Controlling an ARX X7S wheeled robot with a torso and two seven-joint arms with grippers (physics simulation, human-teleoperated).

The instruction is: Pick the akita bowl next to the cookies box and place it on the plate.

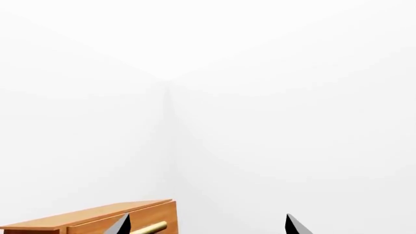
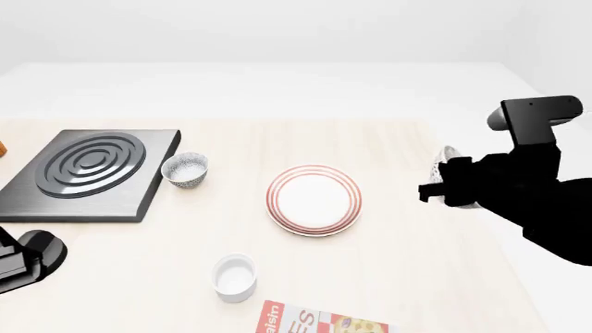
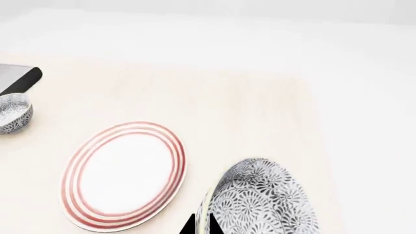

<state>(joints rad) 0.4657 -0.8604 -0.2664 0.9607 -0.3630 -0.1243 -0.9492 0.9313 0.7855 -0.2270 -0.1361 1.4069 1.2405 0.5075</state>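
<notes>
Right gripper [image 2: 442, 186] is clamped on the rim of the akita bowl [image 3: 263, 200], holding it tilted in the air to the right of the plate [image 2: 314, 199], apart from it. Left gripper [image 1: 208, 225] fingers stand apart, holding nothing. Cookies box [image 2: 319, 323] lies at the table's near edge.

Light is bright, flat and even in all three views, with no evident source. The white walls wash out nearly to blank; in the left wrist view only a faint grey seam marks the corner. Shadows are weak: a soft rim under the plate [image 2: 314, 200] and white cup [image 2: 234, 277]. The right arm [image 2: 532, 201] renders pure black, without detail. Edges stay sharp and undistorted.
</notes>
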